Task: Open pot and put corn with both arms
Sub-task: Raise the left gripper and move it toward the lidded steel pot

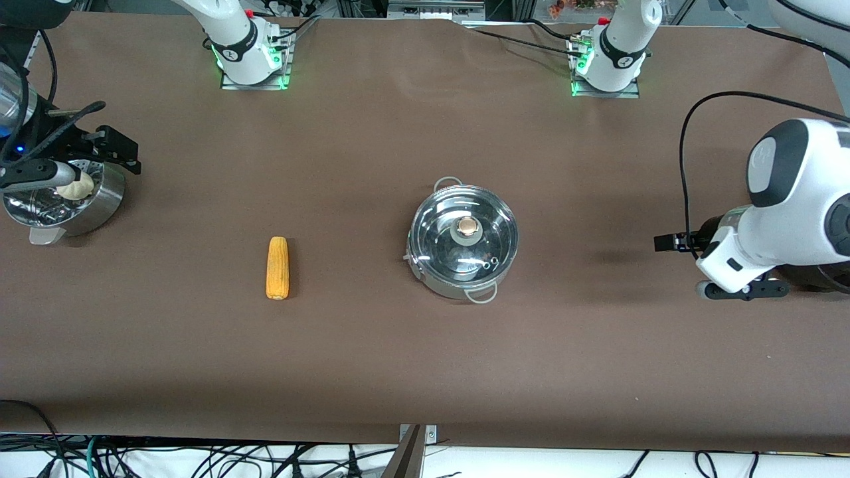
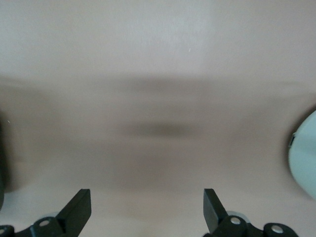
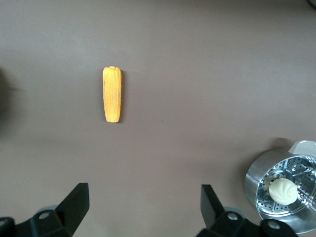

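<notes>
The shiny steel pot (image 1: pixel 463 265) stands mid-table with its glass lid (image 1: pixel 435 229) and brass knob (image 1: pixel 468 227) on. The yellow-orange corn (image 1: pixel 277 267) lies on the table beside it, toward the right arm's end, and also shows in the right wrist view (image 3: pixel 112 94). My right gripper (image 1: pixel 119 149) hangs open and empty by the steamer pot at that end; its own view shows the wide gap (image 3: pixel 143 205). My left gripper (image 1: pixel 667 242) is open and empty over bare table at the left arm's end, pointing nearly straight down.
A steel steamer pot (image 1: pixel 99 206) with a white bun (image 1: pixel 75 189) stands at the right arm's end and shows in the right wrist view (image 3: pixel 256 185). A black cooker (image 1: pixel 817 275) sits under the left arm. A pale round edge (image 2: pixel 306 158) shows in the left wrist view.
</notes>
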Robot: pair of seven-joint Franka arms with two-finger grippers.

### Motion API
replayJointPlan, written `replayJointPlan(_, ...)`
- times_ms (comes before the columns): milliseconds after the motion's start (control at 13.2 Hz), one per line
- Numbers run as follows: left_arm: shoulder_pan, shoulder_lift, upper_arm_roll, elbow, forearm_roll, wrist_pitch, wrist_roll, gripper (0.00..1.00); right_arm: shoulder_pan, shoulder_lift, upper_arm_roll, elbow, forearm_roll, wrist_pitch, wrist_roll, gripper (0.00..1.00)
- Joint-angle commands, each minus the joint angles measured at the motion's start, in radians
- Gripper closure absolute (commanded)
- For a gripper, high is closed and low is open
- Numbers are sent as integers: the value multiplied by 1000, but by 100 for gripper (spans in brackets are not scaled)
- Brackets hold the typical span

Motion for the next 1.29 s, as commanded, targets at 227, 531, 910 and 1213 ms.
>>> replayJointPlan(227,2,-188,-17,-49,-81,-14,27,0,-1,27,0,24,14,19,-4,0)
replayJointPlan(531,2,-279,-17,-153,-86,9,32,0,-7,30,-3,24,20,18,-9,0)
replayJointPlan(910,15,-411,-16,-347,-135,127,132,0,0,28,3,35,20,19,-7,0)
replayJointPlan(1213,21,-411,-14,-345,-135,118,139,0,4,28,4,37,20,19,-7,0)
